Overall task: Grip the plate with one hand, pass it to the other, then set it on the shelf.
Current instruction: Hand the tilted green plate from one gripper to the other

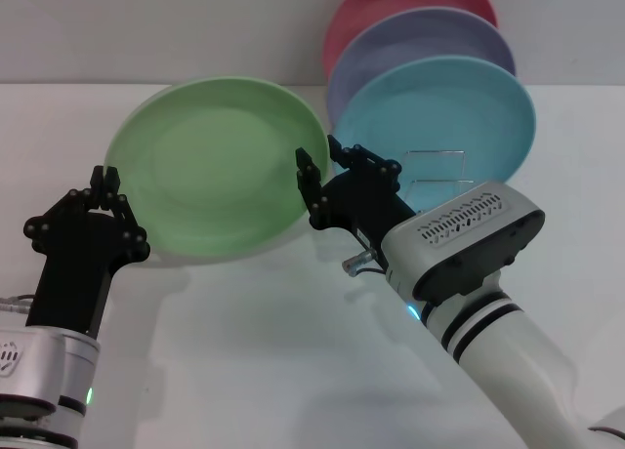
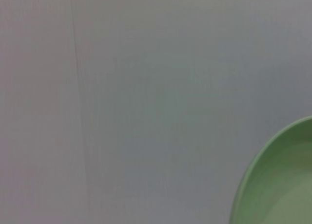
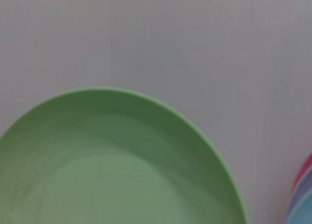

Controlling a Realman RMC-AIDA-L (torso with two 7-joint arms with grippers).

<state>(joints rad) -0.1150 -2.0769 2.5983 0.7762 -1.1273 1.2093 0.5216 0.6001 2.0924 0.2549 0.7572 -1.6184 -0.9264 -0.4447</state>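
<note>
Plate (image 1: 217, 166), round, shallow and of matte light-green plastic, is held raised and tilted above the white worktop (image 1: 273, 351), over its left-centre part toward the far edge; a shadow is cast on the surface beneath its lower rim. At its right rim is the right gripper (image 1: 317, 176), whose black fingers are still open and closing, with the white forearm running back toward the near right corner. The left rim is gripped by the left gripper (image 1: 105, 197), whose black fingers are nearly shut.

Toward the far right of the worktop, three more round plates are stood on edge, one behind another: a turquoise-blue plate (image 1: 439, 117) in front, a lavender plate (image 1: 430, 34) behind it and a pink-red plate (image 1: 391, 5) at the back. They are carried by the small silver wire shelf (image 1: 435, 171) of thin bent rods, of which only a loop is seen before the turquoise plate, just beside the right gripper.

In the left wrist view only an arc of the green rim is seen.
</note>
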